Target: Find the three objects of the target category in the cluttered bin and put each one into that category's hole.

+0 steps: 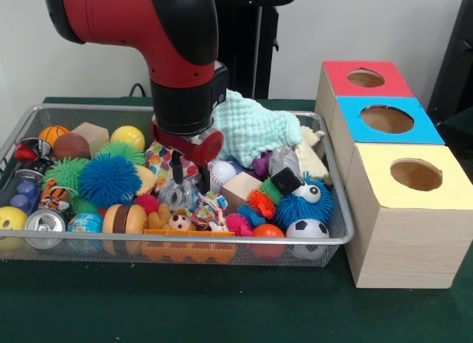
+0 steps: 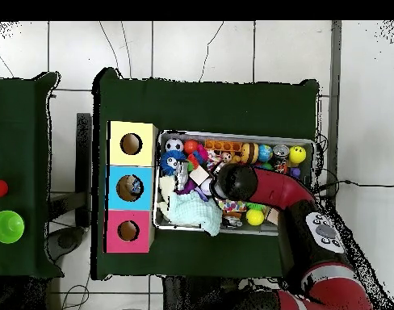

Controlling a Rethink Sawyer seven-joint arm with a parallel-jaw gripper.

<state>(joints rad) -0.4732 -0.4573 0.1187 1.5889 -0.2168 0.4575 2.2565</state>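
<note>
Nearest, the bin's (image 1: 222, 241) clutter half-hides a clear crinkled lump (image 1: 177, 197) beneath the gripper (image 1: 189, 177), fingers spread, grasping nothing.

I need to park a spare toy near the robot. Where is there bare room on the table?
The green table is bare in front of the bin, along its near rim, and in front of the yellow-topped box. Inside the bin is crowded, with the end effector low among the toys.
</note>
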